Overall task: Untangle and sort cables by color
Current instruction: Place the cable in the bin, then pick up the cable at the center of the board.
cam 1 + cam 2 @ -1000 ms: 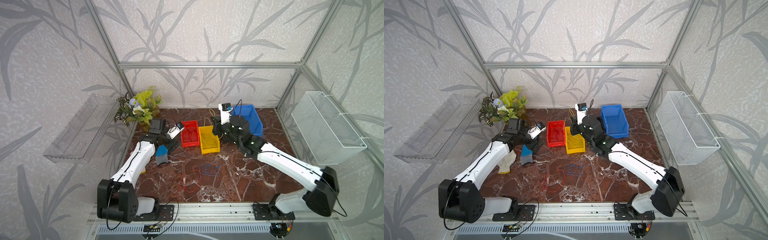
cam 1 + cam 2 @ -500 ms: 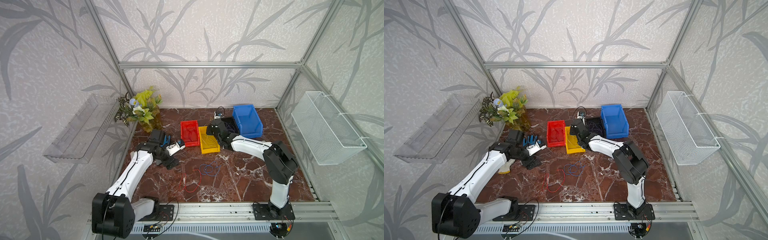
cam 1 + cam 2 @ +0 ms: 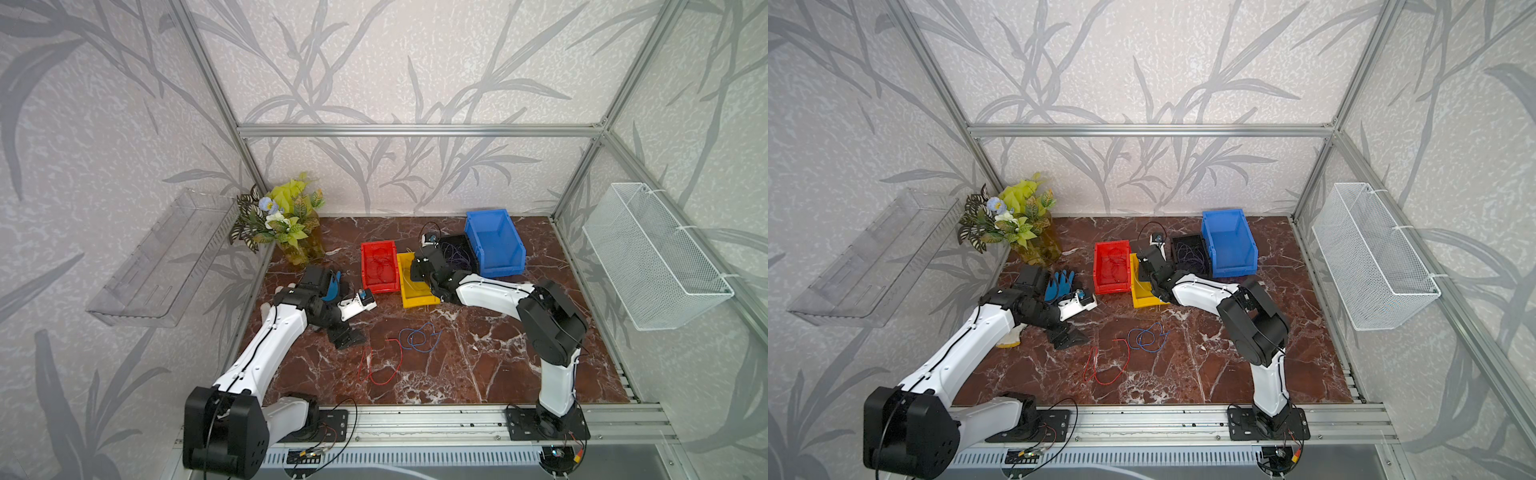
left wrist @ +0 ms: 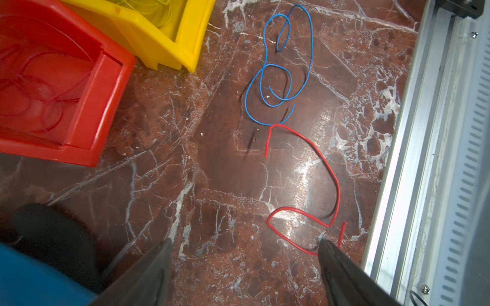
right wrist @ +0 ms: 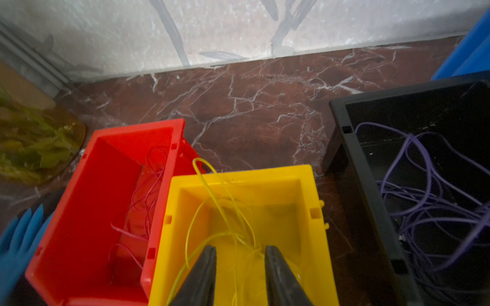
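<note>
Left wrist view cuts off the left gripper point(image 4: 244, 242); only two dark tapered fingers point(image 4: 148, 278) show, wide apart over the glossy marble table point(image 4: 212, 185); beside them lies a loose red cable point(image 4: 334, 176), then a looped blue cable point(image 4: 274, 64); thin red strands point(image 5: 127, 230) fade into the red bin point(image 5: 138, 126); the right gripper point(image 5: 240, 249) stands parted over the yellow bin point(image 5: 238, 172) among yellow cables point(image 5: 198, 159), contact unclear; purple cables point(image 5: 427, 169) tangle in the black bin point(image 5: 368, 185).

Both top views are bright and evenly lit, with faint shadows on the desk point(image 3: 478, 357); my left wrist view is sharp, with a white glare streak beside the red cable point(image 4: 334, 177), while my right wrist view is soft, its plant point(image 5: 34, 143) and purple cables point(image 5: 424, 201) blurred.
</note>
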{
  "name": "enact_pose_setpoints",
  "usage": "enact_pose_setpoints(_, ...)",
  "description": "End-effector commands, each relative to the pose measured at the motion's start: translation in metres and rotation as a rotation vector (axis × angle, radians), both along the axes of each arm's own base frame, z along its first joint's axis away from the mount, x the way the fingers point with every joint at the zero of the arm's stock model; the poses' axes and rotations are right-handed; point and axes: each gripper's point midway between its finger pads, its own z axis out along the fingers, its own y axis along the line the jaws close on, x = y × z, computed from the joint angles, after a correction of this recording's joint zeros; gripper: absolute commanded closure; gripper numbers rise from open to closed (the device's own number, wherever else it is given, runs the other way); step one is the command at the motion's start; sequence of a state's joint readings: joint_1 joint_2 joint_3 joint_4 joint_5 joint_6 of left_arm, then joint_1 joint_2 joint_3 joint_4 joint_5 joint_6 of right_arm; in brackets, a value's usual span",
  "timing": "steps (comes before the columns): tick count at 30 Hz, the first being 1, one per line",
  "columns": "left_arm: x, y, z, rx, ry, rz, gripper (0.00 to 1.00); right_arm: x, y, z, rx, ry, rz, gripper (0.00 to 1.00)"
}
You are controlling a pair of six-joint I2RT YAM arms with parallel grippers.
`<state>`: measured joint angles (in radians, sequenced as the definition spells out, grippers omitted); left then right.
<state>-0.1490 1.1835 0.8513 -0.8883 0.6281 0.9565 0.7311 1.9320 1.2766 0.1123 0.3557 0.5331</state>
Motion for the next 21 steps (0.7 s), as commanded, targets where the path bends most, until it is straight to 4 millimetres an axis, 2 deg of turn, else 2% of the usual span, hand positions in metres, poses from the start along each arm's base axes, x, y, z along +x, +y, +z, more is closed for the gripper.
enact_pose_setpoints(1,-0.016,-0.006,-0.006,-0.027,0.007,-0.093,0.11,-0.017,-0.006,0.031,-0.016,-0.006,0.047,0.59)
enact_pose_setpoints(4,-0.024,-0.004,-0.018,0.002,0.008,-0.141,0.10,-0.029,-0.016,0.052,-0.024,-0.031,0.074,0.54)
enact_pose_setpoints(5,-0.025,-0.004,-0.021,0.010,0.011,-0.154,0.10,-0.035,-0.018,0.053,-0.041,-0.028,0.097,0.52)
enact_pose_setpoints(6,-0.027,-0.003,-0.023,0.016,0.014,-0.165,0.10,-0.043,-0.019,0.067,-0.040,-0.045,0.135,0.51)
enact_pose_setpoints(8,-0.030,-0.004,-0.027,0.019,0.011,-0.187,0.10,-0.059,-0.016,0.071,-0.055,-0.039,0.233,0.48)
enact_pose_setpoints(12,-0.036,-0.009,-0.040,0.023,-0.033,-0.286,0.11,-0.109,0.001,0.066,-0.028,0.011,0.526,0.48)
enact_pose_setpoints(15,-0.036,-0.016,-0.046,0.007,-0.075,-0.348,0.12,-0.141,0.003,0.057,0.003,0.052,0.640,0.48)
enact_pose_setpoints(18,-0.031,-0.021,-0.055,0.029,-0.129,-0.421,0.13,-0.159,0.000,0.048,0.004,0.074,0.668,0.48)
enact_pose_setpoints(21,-0.018,-0.028,-0.063,0.056,-0.188,-0.453,0.14,-0.167,-0.003,0.041,-0.008,0.080,0.660,0.48)
